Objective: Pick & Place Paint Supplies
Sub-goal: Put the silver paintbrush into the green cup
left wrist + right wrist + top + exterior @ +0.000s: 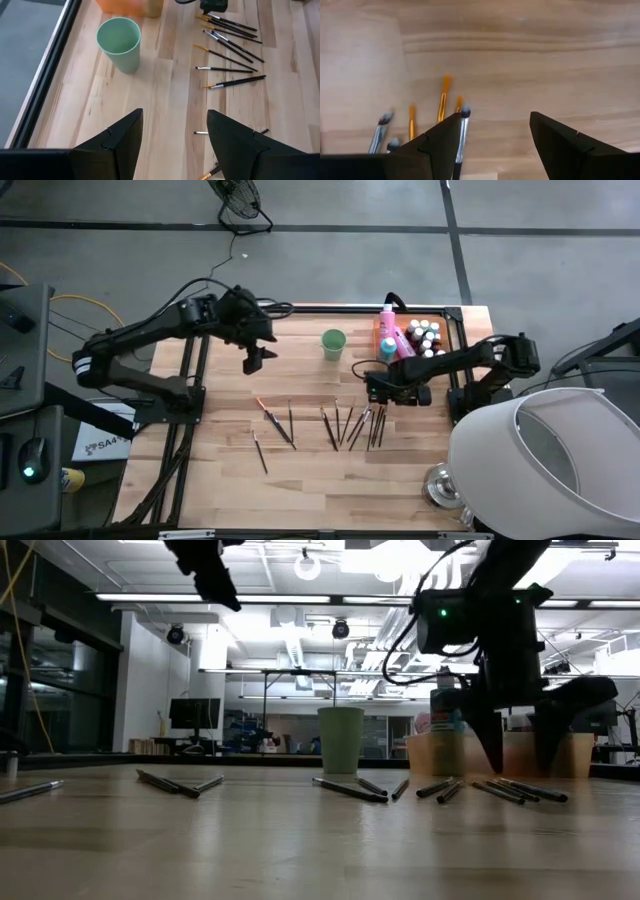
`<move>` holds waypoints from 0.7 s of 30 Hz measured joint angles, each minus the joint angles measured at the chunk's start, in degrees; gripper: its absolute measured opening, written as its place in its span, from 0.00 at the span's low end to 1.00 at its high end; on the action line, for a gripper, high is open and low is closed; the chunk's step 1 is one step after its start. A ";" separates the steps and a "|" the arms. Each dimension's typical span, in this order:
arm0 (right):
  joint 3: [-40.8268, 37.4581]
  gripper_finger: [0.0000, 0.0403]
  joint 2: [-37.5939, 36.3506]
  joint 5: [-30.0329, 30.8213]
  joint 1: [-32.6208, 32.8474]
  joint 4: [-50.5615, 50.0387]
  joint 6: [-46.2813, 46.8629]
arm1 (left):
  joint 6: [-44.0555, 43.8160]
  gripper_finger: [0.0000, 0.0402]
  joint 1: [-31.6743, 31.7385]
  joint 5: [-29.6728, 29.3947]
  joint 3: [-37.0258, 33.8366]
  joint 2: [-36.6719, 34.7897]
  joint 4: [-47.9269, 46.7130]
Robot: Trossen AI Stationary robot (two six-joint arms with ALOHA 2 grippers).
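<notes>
Several thin dark brushes point(355, 425) lie flat on the wooden table, with more toward the right. My right gripper point(375, 392) is open and low over the right end of the brush cluster point(520, 765); brush tips point(442, 100) show beside one finger. My left gripper point(253, 363) is open and raised high over the table's left half point(215, 585). The pink bottles point(388, 320), a teal bottle point(387, 348) and small pale-capped bottles point(425, 335) stand in the orange tray point(380, 332). The light green cup point(333, 343) stands upright.
A large white lamp-like shade point(545, 460) and a metal object point(440, 485) overlap the table's near right corner. A black frame point(455, 315) runs along the far and right edges. Bare wood lies along the near edge point(300, 500).
</notes>
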 joint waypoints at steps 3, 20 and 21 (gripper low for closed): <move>-1.13 0.57 0.00 -0.13 0.14 1.23 2.10 | -0.01 0.53 0.00 0.00 -2.79 -2.76 2.07; -1.29 0.57 0.00 -1.19 0.80 0.63 5.90 | -1.51 0.53 0.00 -0.07 -8.00 -7.50 2.33; -1.29 0.57 0.00 -1.19 0.98 0.61 6.27 | -1.51 0.53 0.00 -0.07 -8.00 -7.50 2.09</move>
